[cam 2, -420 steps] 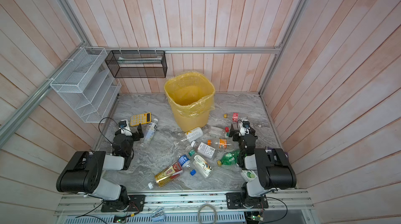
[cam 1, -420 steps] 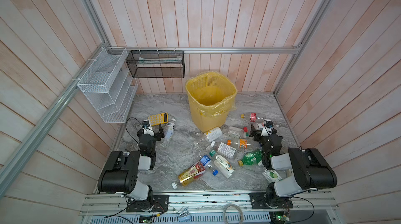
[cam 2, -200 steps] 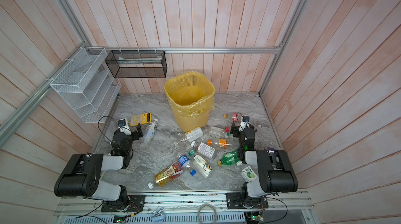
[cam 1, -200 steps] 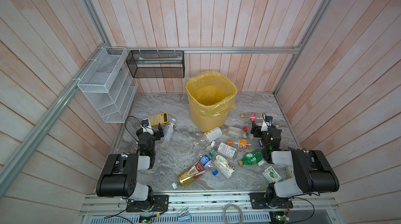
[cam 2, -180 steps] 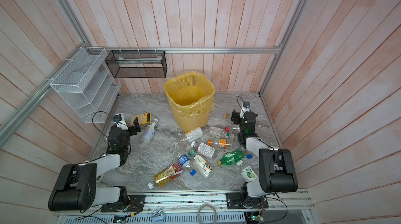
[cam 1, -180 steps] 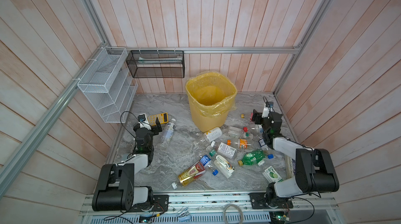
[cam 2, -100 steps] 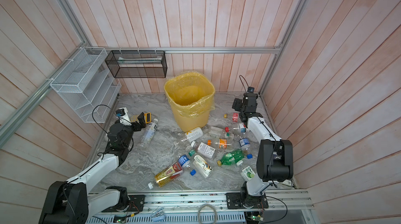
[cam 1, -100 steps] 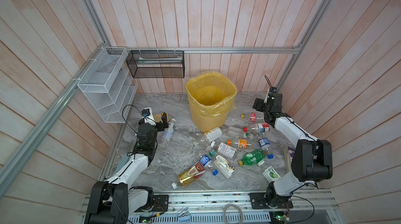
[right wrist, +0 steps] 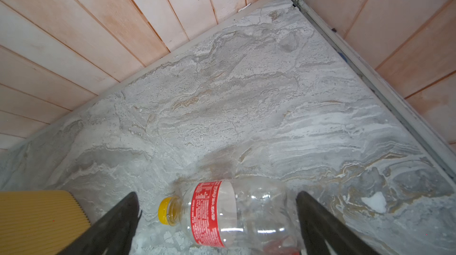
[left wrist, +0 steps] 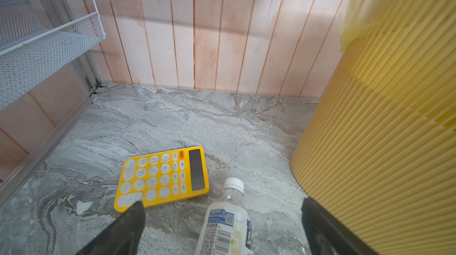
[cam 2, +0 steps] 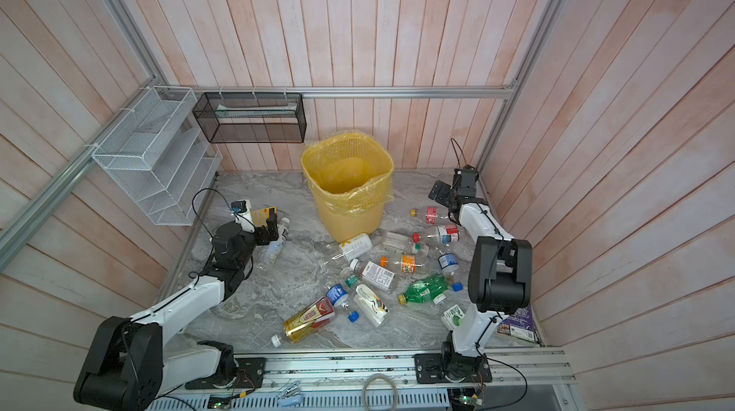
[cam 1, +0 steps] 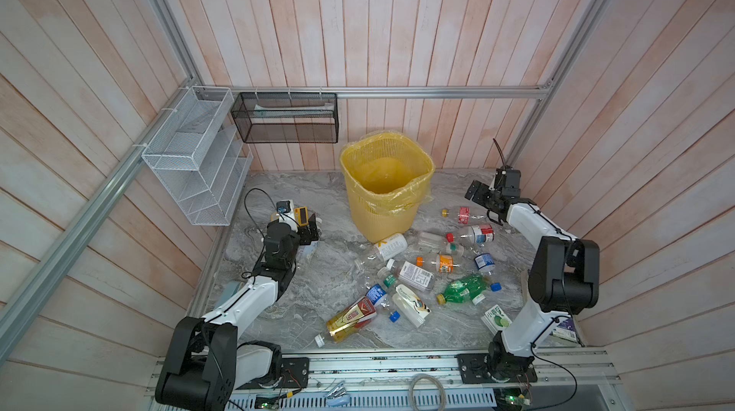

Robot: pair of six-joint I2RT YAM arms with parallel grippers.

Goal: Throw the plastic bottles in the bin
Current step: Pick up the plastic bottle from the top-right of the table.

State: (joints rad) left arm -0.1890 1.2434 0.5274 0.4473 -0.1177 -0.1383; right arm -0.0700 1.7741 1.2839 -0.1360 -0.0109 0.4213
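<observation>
Bottles point(cam 1: 409, 275) lie scattered on the marble desk point(cam 1: 302, 190), most in a loose heap in front of the yellow bin point(cam 1: 382, 222), which stands upright at the back of the desk. The left pincer point(left wrist: 222, 204) hangs wide open, well above a white-capped bottle point(left wrist: 227, 219) lying just beside a calculator point(left wrist: 160, 179), left of the bin; its jaws are clear of the bottle. The right pincer point(right wrist: 216, 195) is spread just as wide near the desk's back right corner, above a clear red-labelled bottle point(right wrist: 222, 214) with a yellow cap, lying on its side. Neither holds anything.
</observation>
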